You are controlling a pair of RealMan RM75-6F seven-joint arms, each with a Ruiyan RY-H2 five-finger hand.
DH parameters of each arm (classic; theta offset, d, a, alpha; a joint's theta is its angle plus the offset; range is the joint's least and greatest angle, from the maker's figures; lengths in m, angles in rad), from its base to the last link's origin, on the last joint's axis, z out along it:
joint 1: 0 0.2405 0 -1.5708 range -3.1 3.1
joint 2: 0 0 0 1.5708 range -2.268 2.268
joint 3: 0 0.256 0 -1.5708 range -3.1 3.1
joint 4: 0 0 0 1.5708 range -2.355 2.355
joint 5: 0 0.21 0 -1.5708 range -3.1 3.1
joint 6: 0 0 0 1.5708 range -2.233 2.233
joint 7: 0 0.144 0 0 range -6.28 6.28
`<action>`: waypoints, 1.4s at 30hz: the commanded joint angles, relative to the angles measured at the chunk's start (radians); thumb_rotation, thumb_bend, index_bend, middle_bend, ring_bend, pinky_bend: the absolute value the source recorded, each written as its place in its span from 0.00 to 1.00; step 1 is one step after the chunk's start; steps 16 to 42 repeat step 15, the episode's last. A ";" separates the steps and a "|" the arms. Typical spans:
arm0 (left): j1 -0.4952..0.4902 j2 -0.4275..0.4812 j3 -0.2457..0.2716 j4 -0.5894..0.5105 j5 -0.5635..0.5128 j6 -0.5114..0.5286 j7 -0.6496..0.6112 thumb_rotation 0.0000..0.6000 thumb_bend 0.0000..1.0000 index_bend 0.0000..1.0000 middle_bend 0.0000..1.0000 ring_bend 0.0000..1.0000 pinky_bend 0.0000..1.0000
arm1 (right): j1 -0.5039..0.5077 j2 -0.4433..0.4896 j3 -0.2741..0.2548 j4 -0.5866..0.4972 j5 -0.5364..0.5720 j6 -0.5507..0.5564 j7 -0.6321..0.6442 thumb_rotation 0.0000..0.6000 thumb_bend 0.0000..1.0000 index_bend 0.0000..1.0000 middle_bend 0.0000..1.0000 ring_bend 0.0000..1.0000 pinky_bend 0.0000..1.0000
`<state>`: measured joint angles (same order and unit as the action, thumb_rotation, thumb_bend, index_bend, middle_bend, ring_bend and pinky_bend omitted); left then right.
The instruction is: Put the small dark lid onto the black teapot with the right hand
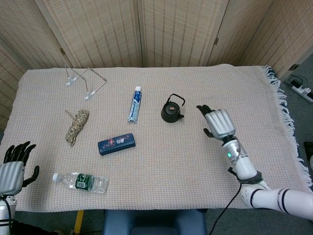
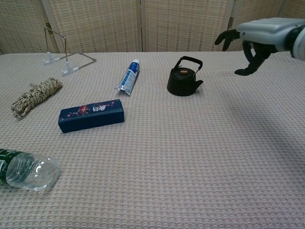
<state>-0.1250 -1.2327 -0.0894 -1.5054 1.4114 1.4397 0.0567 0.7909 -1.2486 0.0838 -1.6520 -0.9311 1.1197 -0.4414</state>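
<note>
The black teapot stands upright on the cloth-covered desk, squat and round, its wire handle arched above and a short spout pointing toward the right hand. The small dark lid sits on its opening, with a brownish knob at its middle. The right hand hovers above the cloth beside the teapot's spout side, apart from it, fingers spread and holding nothing. The left hand is far off at the desk's near corner, fingers parted and empty.
</note>
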 commanded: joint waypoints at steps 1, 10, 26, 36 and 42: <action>-0.006 -0.001 -0.003 -0.007 0.008 0.003 0.008 1.00 0.43 0.08 0.04 0.05 0.00 | -0.196 0.129 -0.079 -0.107 -0.148 0.193 0.144 1.00 0.34 0.13 0.19 0.28 0.29; -0.018 -0.010 -0.010 -0.046 0.020 0.016 0.049 1.00 0.43 0.04 0.04 0.05 0.00 | -0.478 0.157 -0.175 -0.092 -0.343 0.444 0.380 1.00 0.34 0.10 0.14 0.23 0.25; -0.020 -0.009 -0.007 -0.062 0.028 0.022 0.067 1.00 0.43 0.04 0.04 0.05 0.00 | -0.554 0.149 -0.196 -0.072 -0.394 0.489 0.390 1.00 0.34 0.10 0.14 0.24 0.24; -0.020 -0.009 -0.007 -0.062 0.028 0.022 0.067 1.00 0.43 0.04 0.04 0.05 0.00 | -0.554 0.149 -0.196 -0.072 -0.394 0.489 0.390 1.00 0.34 0.10 0.14 0.24 0.24; -0.020 -0.009 -0.007 -0.062 0.028 0.022 0.067 1.00 0.43 0.04 0.04 0.05 0.00 | -0.554 0.149 -0.196 -0.072 -0.394 0.489 0.390 1.00 0.34 0.10 0.14 0.24 0.24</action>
